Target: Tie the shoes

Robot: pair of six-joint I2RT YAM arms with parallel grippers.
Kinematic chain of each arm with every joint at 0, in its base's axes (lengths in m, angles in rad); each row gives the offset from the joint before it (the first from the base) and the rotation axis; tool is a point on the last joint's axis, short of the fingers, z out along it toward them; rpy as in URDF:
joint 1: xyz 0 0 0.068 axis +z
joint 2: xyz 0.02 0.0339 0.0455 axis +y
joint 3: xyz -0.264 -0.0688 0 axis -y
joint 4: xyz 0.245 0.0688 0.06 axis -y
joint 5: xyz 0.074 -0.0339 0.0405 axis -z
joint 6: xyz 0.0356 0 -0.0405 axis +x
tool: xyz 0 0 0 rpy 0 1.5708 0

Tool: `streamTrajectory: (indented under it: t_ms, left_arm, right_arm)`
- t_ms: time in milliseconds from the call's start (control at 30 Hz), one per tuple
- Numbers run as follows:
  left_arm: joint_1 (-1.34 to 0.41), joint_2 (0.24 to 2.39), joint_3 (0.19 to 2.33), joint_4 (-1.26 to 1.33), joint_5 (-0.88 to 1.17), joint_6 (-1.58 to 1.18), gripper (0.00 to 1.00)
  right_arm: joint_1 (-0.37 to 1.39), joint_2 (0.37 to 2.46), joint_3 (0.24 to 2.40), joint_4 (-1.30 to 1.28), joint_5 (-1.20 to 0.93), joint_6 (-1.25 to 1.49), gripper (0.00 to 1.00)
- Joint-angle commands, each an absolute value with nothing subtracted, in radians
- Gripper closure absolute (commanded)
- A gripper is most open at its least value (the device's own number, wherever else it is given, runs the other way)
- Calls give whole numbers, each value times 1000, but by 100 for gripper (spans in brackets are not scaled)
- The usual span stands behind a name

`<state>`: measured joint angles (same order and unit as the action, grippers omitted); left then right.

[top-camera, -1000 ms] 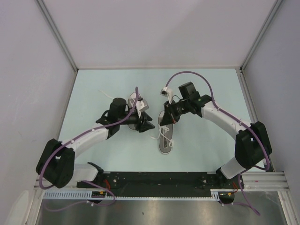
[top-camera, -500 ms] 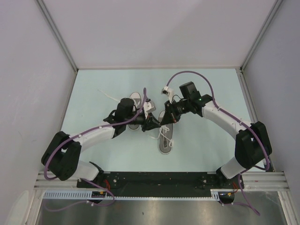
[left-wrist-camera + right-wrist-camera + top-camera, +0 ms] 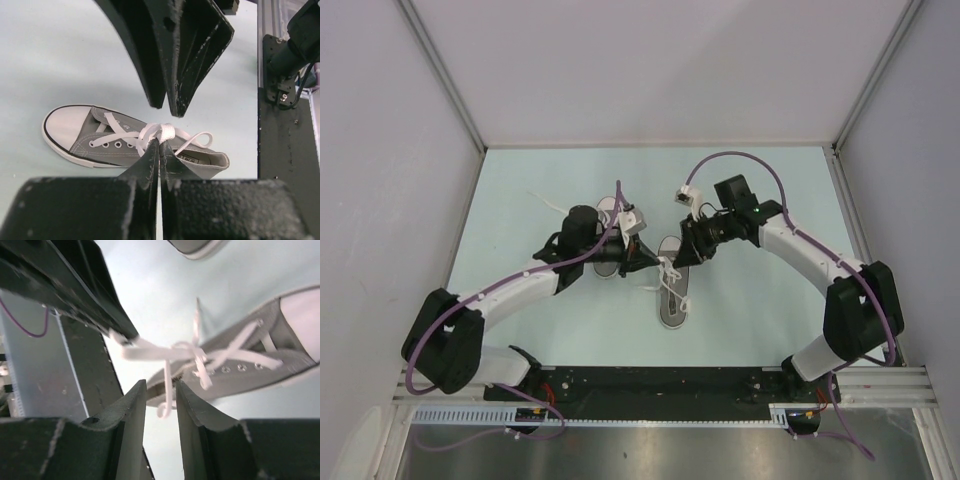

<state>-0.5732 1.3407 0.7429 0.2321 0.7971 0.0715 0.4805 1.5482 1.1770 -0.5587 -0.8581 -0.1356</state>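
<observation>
One grey shoe with a white toe cap lies mid-table, toe towards the far table edge. A second shoe lies behind my left arm, mostly hidden. My left gripper is shut on a white lace just above the near shoe, pulling it up from the crossed laces. My right gripper hovers open close over the same shoe, and a loose lace loop hangs beyond its fingers. In the left wrist view the right gripper hangs right above the pinched lace.
The far shoe's sole shows at the top of the right wrist view. The black base rail runs along the near table edge. White walls enclose the pale table on three sides.
My left gripper moved right to the shoe and shut on the lace. My right gripper opened, let go of the lace and drew back slightly to the right.
</observation>
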Motion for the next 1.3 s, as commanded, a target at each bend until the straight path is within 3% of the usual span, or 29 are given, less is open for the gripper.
streamTrajectory:
  t_ms: [0,333,800,933,967,1033,1267]
  left_arm:
    - [-563,1330,747,301,822,6,100]
    - [-558,1344,755,293,818,9,100]
    - [-552,1347,761,299,807,-23,100]
    - [-545,1338,761,296,815,-34,100]
    - [-542,1335,758,295,818,-37,100]
    - [-538,1330,755,276,816,-34,100]
    - [-502,1301,675,252,796,-41,100]
  right_arm:
    - [491,1464,1111,-591,-790,-239,65]
    - [624,1364,928,-450,-589,-212,64]
    - [666,1413,882,-393,-565,-184,66]
    - [663,1413,884,-400,-557,-195,81]
    - [660,1410,884,-409,-557,-196,91]
    - [646,1404,882,-417,-564,-195,100]
    - [606,1344,877,-417,-574,-169,100]
